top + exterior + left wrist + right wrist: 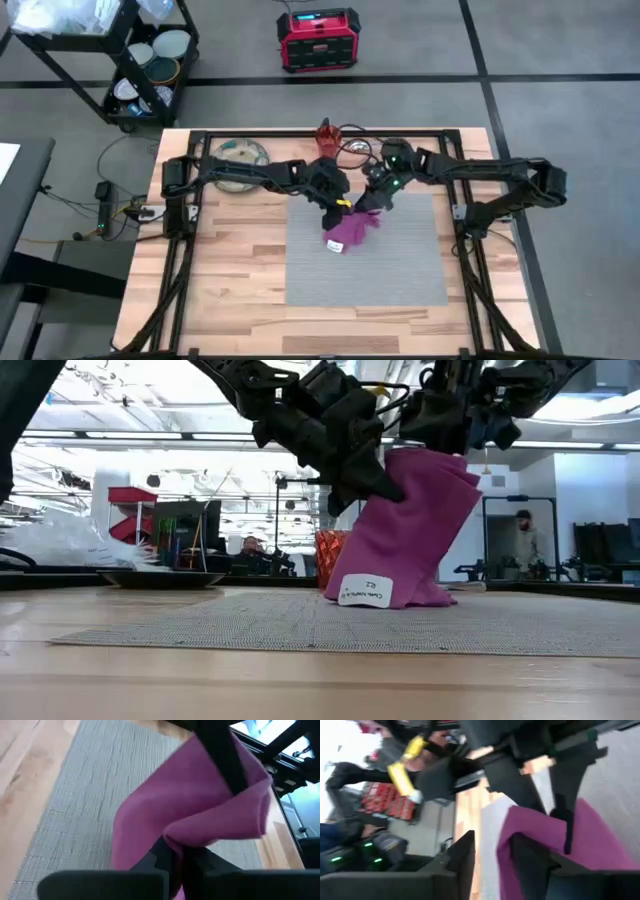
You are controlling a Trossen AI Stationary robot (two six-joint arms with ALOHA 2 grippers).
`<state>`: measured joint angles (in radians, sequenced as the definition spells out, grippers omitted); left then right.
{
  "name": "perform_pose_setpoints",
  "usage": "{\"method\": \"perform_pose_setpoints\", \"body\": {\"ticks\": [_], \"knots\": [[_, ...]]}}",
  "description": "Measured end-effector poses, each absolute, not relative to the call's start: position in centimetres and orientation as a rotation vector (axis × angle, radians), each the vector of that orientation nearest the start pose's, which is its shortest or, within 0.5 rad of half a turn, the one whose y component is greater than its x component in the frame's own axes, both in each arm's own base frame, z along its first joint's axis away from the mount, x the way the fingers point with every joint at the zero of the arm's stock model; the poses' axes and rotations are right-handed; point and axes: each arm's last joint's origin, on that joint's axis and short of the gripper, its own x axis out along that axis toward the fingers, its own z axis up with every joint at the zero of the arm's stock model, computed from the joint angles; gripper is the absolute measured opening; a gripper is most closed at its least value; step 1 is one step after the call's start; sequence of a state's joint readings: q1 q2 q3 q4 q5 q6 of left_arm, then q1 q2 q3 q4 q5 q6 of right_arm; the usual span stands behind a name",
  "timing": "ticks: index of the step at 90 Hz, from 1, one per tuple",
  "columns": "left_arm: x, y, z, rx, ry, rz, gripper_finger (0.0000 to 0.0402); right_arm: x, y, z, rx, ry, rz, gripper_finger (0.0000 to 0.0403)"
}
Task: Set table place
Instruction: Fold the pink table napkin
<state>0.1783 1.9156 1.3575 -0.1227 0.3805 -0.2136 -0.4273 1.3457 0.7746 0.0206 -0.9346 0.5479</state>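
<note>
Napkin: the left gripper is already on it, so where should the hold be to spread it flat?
Probably keep the top edge. The magenta napkin hangs folded from the left gripper, its bottom on the grey mat. Grip opposite upper corners, from above.

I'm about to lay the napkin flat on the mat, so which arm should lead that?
Probably left. The left gripper is clamped on the napkin, which hangs over the mat with its lower edge touching. The right gripper is open at the top edge from the other side, better for steadying.
</note>
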Motion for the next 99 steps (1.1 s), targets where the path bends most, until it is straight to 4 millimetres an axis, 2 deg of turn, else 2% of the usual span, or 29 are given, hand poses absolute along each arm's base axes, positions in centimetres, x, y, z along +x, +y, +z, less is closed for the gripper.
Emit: {"method": "perform_pose_setpoints", "body": {"ticks": [15,25,33,41,52,57,65,85,99], "knots": [[41.8,6.3,21.3,-0.463,0.683,-0.102,0.0000,24.6,-10.7,23.8,0.978,0.564,0.489,0.0173],[41.8,6.3,21.4,-0.496,0.681,-0.095,0.0000,23.8,-10.9,24.7,0.959,0.536,0.488,0.0179],[41.8,6.3,21.4,-0.514,0.680,-0.089,0.0000,22.8,-11.0,25.5,0.916,0.509,0.420,0.0176],[41.8,6.3,21.4,-0.528,0.681,-0.084,0.0000,21.3,-11.0,26.1,0.856,0.511,0.268,0.0170],[42.2,6.4,21.9,-0.524,0.625,-0.095,0.0000,19.3,-10.4,26.9,0.636,0.672,-0.053,0.0160],[42.4,6.4,22.2,-0.517,0.587,-0.113,0.0000,19.0,-9.9,27.0,0.526,0.737,-0.125,0.0158],[42.5,6.8,22.6,-0.502,0.539,-0.152,0.0000,18.9,-9.3,27.0,0.469,0.762,-0.131,0.0154],[42.1,7.1,23.3,-0.476,0.535,-0.279,0.0000,19.2,-8.9,26.4,0.543,0.771,-0.136,0.0135],[41.6,6.9,23.7,-0.455,0.558,-0.317,0.0000,18.1,-8.1,27.3,0.548,0.753,-0.130,0.0121]]}}
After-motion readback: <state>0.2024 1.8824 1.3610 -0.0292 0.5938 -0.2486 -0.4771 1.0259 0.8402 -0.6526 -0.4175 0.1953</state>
